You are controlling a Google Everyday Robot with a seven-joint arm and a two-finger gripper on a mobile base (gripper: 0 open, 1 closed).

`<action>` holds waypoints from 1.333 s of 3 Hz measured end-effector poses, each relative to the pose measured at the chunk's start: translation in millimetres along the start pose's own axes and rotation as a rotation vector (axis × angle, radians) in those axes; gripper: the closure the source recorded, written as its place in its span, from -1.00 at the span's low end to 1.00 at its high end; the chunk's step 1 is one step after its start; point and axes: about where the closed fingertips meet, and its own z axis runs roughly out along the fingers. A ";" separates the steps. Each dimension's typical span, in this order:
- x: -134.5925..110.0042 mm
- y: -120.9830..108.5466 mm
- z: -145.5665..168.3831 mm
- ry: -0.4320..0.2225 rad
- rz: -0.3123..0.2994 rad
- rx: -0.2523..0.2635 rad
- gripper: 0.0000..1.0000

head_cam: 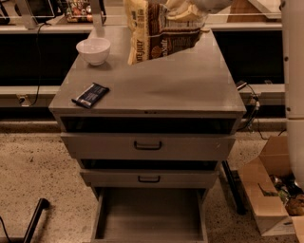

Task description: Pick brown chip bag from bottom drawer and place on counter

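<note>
The brown chip bag [156, 33] hangs in the air above the far part of the counter [156, 88], cream-yellow with a dark brown panel. My gripper [187, 12] is at the top edge of the view, shut on the bag's upper right part. The bag's lower edge is lifted off the grey surface. The bottom drawer [149, 216] stands pulled open below, with nothing in it.
A white bowl [93, 50] stands at the counter's far left. A dark blue bar wrapper [90, 95] lies at its near left. Two upper drawers [147, 146] with black handles are shut. An open cardboard box [273, 194] sits on the floor at right.
</note>
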 end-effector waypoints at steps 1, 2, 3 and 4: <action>42.9 -22.9 6.3 0.094 -0.065 0.069 1.00; 93.9 -33.5 1.6 0.140 -0.129 0.168 1.00; 93.2 -34.7 5.9 0.139 -0.155 0.170 0.64; 92.3 -34.1 10.0 0.134 -0.156 0.167 0.18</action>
